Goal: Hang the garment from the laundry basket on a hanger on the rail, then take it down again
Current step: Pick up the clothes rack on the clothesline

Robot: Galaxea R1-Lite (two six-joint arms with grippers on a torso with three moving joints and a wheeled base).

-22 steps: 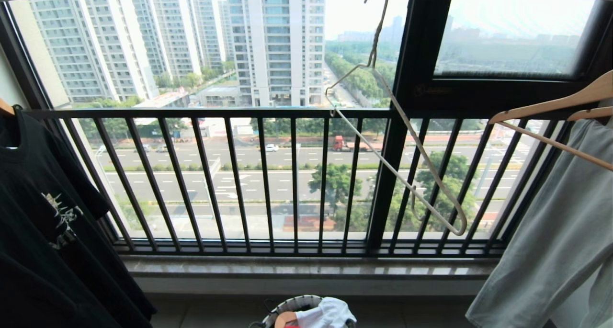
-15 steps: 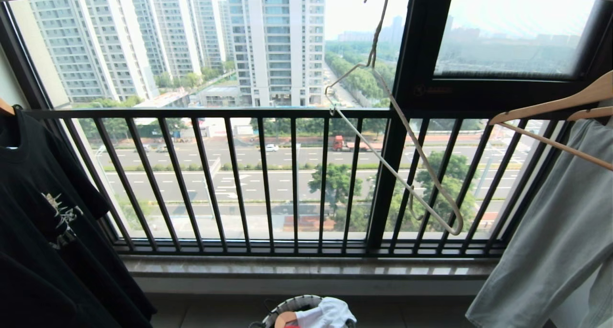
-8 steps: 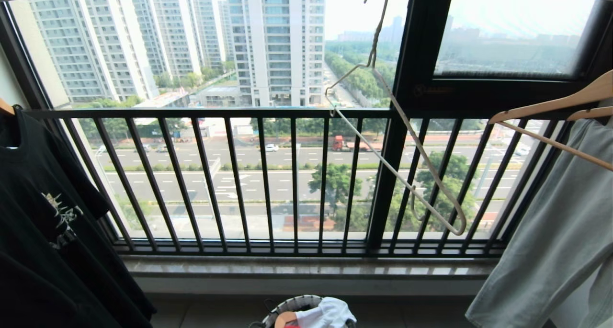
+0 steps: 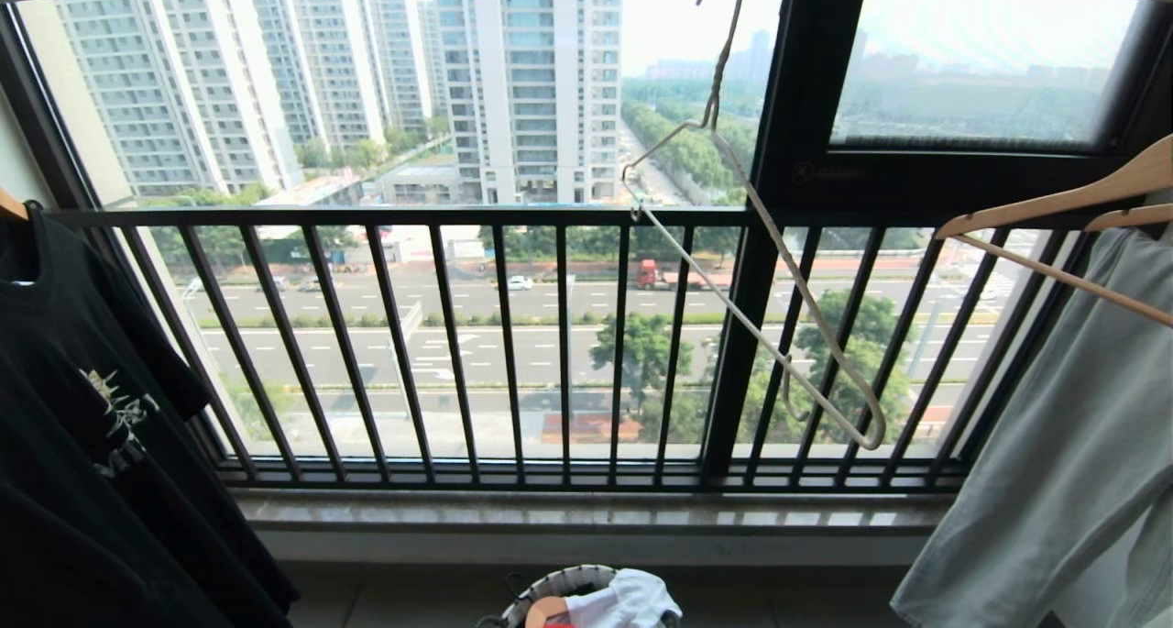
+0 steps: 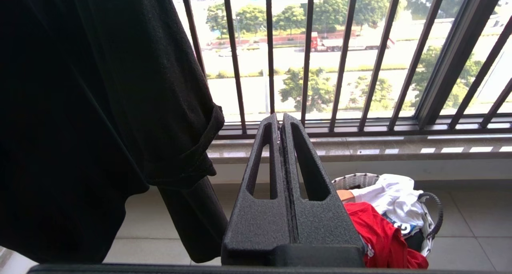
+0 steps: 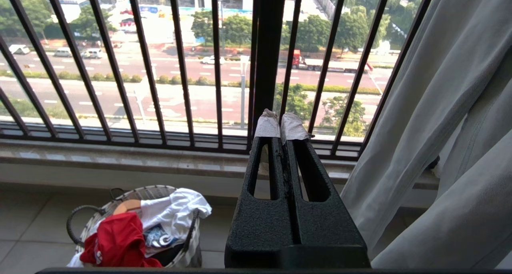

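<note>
Only the hanger (image 4: 761,289) has shifted since the earlier frames — its low end sways a little against the black window railing (image 4: 513,335), while everything else in the head view stays put. It dangles tilted from a twisted neck at the top of the frame, and the rail itself is not visible.

Neither arm shows in the head view. The left gripper (image 5: 281,124) and the right gripper (image 6: 280,126) each point toward the window with jaws pressed together and nothing between them. The garment (image 6: 116,242) lies bunched in the laundry basket (image 6: 132,195) on the floor below the sill, partly tangled with a white shirt (image 6: 176,210) and touching a wooden hanger piece.

Risks, as I judge them:
- a grab into the basket may lift the white shirt along with the red one, since the two overlap;
- the black T-shirt (image 5: 100,106) hangs just beside the left gripper and could snag the arm as it descends;
- the loose, tilted hanger may swing away when cloth is threaded onto it — or slip off its hold entirely.
</note>
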